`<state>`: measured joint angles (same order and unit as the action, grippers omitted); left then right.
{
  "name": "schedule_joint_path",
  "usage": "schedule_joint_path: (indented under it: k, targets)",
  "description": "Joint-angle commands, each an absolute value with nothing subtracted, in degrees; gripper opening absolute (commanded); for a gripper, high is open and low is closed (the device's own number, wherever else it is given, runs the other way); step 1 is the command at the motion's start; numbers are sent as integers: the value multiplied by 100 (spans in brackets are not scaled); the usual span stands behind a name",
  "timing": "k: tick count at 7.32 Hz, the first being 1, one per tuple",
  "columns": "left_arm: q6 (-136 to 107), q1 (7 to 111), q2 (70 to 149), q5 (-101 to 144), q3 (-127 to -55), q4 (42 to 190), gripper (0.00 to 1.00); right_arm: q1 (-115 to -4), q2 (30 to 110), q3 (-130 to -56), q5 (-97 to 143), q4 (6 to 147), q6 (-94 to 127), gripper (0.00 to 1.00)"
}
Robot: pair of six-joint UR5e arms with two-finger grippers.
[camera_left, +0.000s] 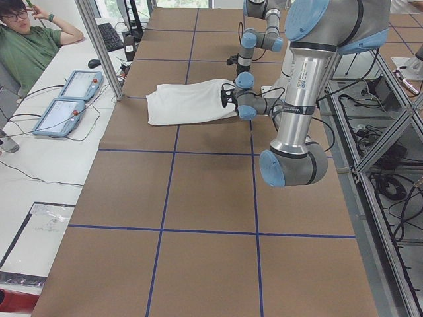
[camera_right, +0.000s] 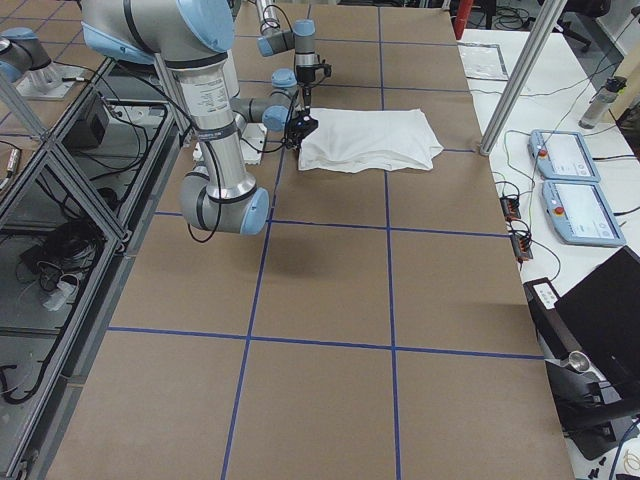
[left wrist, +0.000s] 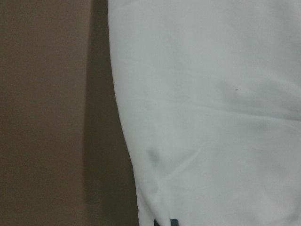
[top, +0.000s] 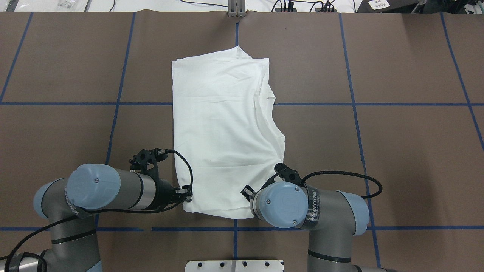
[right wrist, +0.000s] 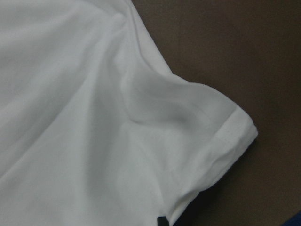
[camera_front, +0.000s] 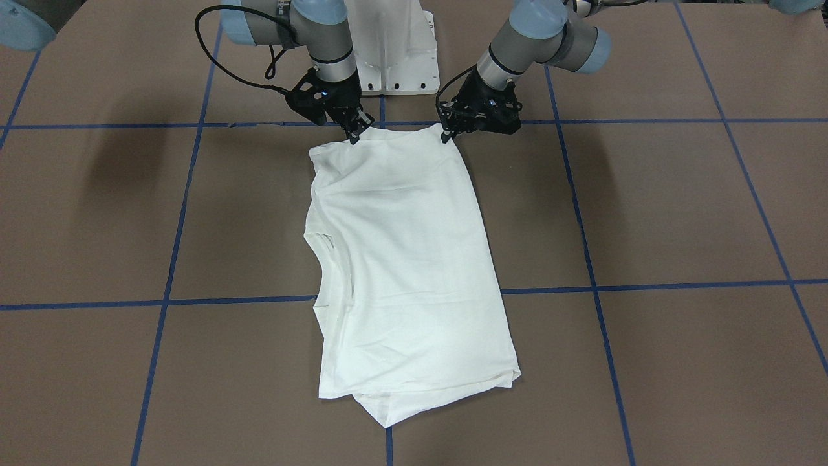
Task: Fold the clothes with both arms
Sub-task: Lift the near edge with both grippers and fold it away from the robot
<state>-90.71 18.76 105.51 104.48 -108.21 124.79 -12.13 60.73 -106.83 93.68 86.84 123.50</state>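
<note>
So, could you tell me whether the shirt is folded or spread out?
Folded: the shirt lies as a narrow rectangle, no sleeves spread out, with layered edges along one side.

White lettering runs along a black band point(top: 312, 209) wrapped round the right arm point(top: 332, 211) in the overhead view. It seems to start with "WA", but the rest is too small and skewed to read surely. A second band point(top: 72, 206) with white letters sits on the left arm point(top: 113, 187) (no more legible). In the left side view, a small white sticker point(camera_left: 305, 80) on that arm's tube carries print too fine to make out.
</note>
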Motion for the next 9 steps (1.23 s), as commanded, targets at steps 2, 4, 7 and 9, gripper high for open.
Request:
schedule_joint_path:
  k: [2,4,7,9]
  targets:
    - [-9096,1899,10346,10916,-11800,12253,0,-1135,6091,-12150,9457,10199,12383,0]
    - [-9105,1881,10362,11186,-12809,11203,0,-1046,6029,-13197,9658,11194,12393,0]
    - [-9027,2370,10608,11540,-13000,10591,0,-1439,5590,-13009,9651,11496,11537,0]
    - [-8468,2985,10966,11549,-12440,10539,0,-2019,5049,-12274,9659,11443,10813,0]
